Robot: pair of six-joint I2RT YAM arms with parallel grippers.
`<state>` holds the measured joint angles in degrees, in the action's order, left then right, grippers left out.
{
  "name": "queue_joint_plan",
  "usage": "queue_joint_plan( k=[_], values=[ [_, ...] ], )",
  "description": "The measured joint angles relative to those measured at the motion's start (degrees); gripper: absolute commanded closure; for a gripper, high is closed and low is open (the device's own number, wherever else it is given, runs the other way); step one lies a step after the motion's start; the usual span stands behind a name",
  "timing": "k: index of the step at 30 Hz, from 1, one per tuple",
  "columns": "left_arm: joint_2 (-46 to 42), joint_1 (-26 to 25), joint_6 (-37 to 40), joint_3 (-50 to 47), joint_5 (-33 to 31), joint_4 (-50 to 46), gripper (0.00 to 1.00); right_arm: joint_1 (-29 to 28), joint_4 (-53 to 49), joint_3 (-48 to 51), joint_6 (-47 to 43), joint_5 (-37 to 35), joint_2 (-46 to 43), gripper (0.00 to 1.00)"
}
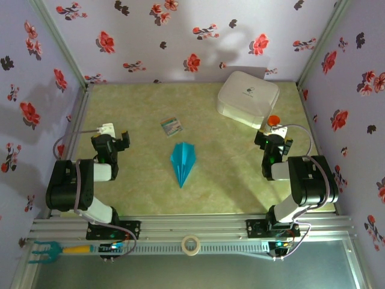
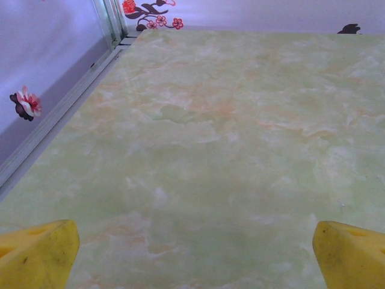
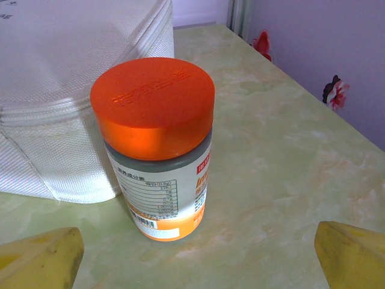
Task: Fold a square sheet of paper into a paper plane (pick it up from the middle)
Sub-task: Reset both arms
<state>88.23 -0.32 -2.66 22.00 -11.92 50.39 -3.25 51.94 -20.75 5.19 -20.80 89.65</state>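
Note:
A turquoise-blue paper plane [image 1: 182, 161], a slim creased dart with its point toward the near edge, lies flat in the middle of the green marbled table [image 1: 144, 186]. Neither gripper touches it. My left gripper [image 1: 120, 139] rests at the left side, well away from the plane, and stands open; its yellow fingertips [image 2: 37, 256] sit wide apart over bare table. My right gripper [image 1: 274, 142] rests at the right side, also open, with yellow fingertips [image 3: 352, 256] spread and nothing between them.
A white rounded box [image 1: 248, 97] stands at the back right. An orange-capped bottle [image 3: 156, 144] stands just ahead of the right gripper, beside the box. A small multicoloured card [image 1: 171, 125] lies behind the plane. A tape roll [image 1: 191, 245] sits on the front rail.

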Motion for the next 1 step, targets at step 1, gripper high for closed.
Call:
queue_joint_plan(
  k=[1],
  values=[
    [0.0, 0.0, 0.0, 0.0, 0.0, 0.02, 0.0, 0.0, 0.0, 0.0, 0.0, 0.0, 0.0, 0.01]
  ],
)
